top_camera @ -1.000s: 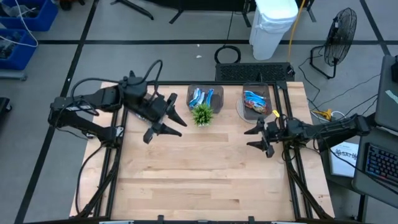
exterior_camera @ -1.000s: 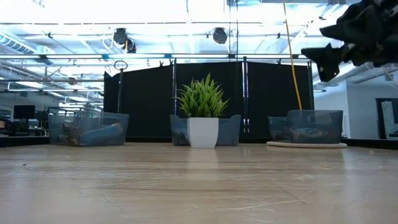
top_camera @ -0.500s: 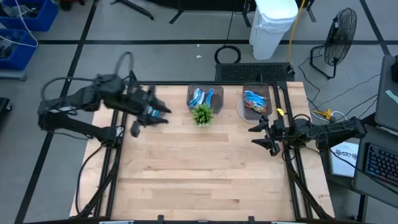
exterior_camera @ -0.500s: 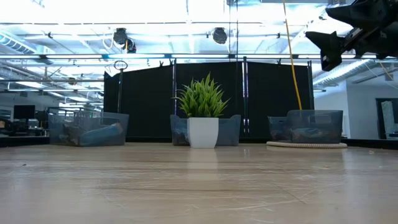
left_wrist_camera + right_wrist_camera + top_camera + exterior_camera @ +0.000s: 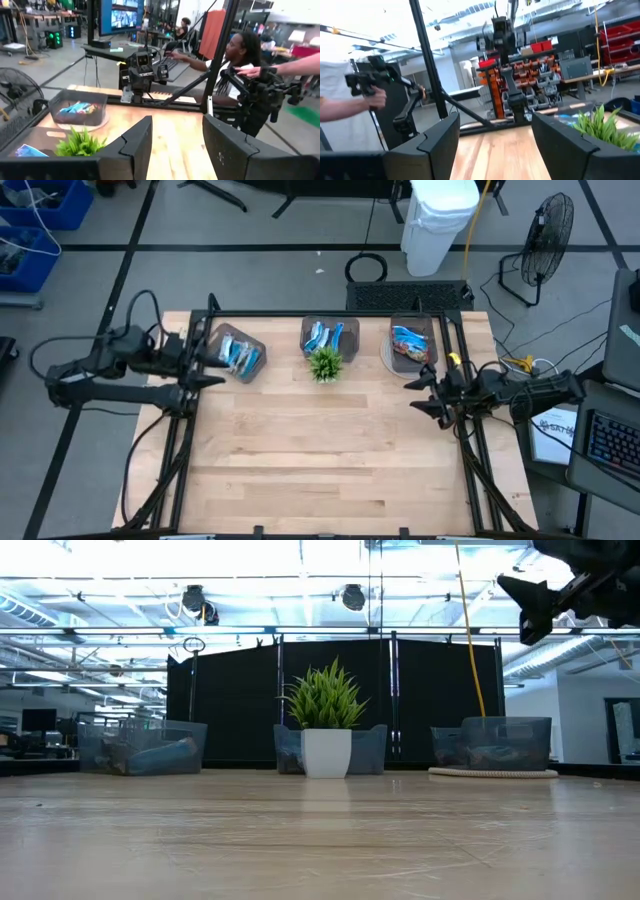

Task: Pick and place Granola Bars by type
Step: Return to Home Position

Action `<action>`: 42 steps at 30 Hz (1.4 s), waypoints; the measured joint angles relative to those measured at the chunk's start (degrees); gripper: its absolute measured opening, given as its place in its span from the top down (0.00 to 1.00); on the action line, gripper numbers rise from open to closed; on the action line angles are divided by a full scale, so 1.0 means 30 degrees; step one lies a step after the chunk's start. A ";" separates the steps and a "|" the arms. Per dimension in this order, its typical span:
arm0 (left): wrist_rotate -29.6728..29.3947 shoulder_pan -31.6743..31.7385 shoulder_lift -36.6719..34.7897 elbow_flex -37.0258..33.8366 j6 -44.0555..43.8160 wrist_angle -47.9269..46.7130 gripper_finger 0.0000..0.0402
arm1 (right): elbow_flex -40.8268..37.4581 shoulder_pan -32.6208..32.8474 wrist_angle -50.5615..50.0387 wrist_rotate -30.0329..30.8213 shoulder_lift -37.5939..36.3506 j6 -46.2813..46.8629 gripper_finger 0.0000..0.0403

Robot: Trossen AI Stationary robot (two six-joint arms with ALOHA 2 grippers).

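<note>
The left gripper has swung back from the far-left corner of the table to its left edge. That uncovers the left bin, which the arm was hiding a moment ago. The right gripper has eased outward too, toward the right edge. Both hang with fingers spread and nothing between them — to my eye the sorting is finished and the arms are simply heading home.

The granola bars all sit in three see-through bins along the far edge, and none lies loose on the wood. The left bin holds blue-and-silvery wrappers. The middle bin, behind the small potted plant, holds bright blue ones — the right bin blue with orange.
</note>
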 joint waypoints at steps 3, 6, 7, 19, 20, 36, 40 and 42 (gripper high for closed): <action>0.0000 0.0000 -0.1989 -0.1915 -0.0407 0.0691 0.55 | 0.0000 0.0007 0.0007 -0.0007 -0.0350 0.0000 0.41; -0.0020 0.0000 -0.3915 -0.3776 -0.0391 0.1447 0.56 | 0.0000 0.0000 0.0000 0.0000 -0.0504 0.0000 0.41; -0.0022 0.0000 -0.4534 -0.4419 -0.0292 0.1745 0.57 | 0.0000 0.0000 -0.0007 0.0000 -0.0578 0.0000 0.41; -0.1515 0.0000 -0.9297 -0.9534 -0.1245 0.2717 0.58 | -0.0015 0.0000 -0.0013 -0.0006 -0.2104 0.0000 0.41; -0.1546 0.0000 -0.9298 -0.9747 -0.1245 0.2818 0.58 | -0.0015 0.0007 0.0011 0.0005 -0.2245 0.0000 0.41; -0.3834 0.0000 -0.9304 -1.5083 -0.1435 0.9700 0.59 | -0.0015 0.0000 0.0144 0.0003 -0.2620 0.0000 0.41; -0.4025 0.0000 -0.9319 -1.6393 -0.1448 1.1800 0.60 | -0.0015 0.0000 0.0139 0.0000 -0.2620 0.0000 0.41; -0.4371 -0.0007 -0.9268 -1.6418 -0.1504 1.1391 0.59 | -0.0015 0.0000 0.0136 -0.0007 -0.2620 0.0000 0.41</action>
